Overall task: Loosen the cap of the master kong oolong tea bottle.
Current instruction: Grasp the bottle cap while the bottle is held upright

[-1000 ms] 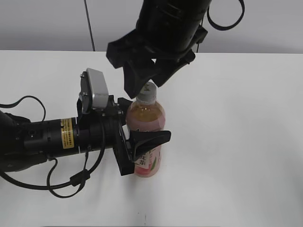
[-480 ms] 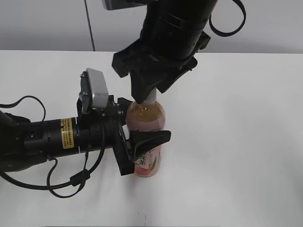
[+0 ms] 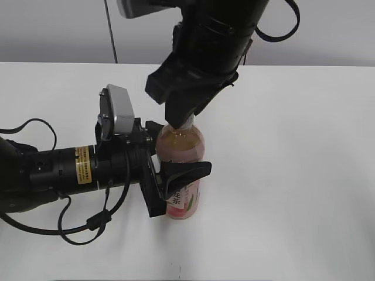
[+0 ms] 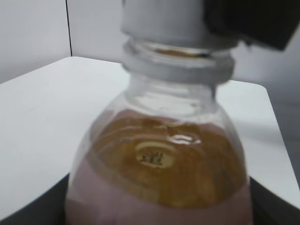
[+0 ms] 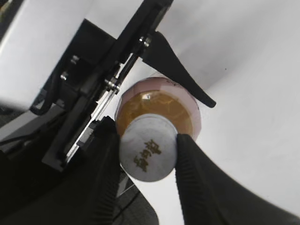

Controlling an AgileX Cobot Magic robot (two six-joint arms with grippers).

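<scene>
The small round white ribbed plastic cap point(image 5: 148, 152) is bracketed on both sides by the right gripper point(image 5: 146, 154), pads apparently touching, directly above the upright clear amber-tea bottle point(image 3: 180, 170), which is clamped by the left gripper point(image 3: 176, 170).

my left arm lies low, reaching in from the left side, wrist level. left gripper point(image 3: 176, 187) jaws set sideways, clamped on the bottle point(image 3: 181, 170) body, one finger in front, one behind. my right arm comes down from above, wrist pointing steeply downward. right gripper point(image 5: 147, 150) straddles the cap point(image 5: 148, 147), both ribbed pads point(image 5: 190, 161) pressed against its sides.
</scene>
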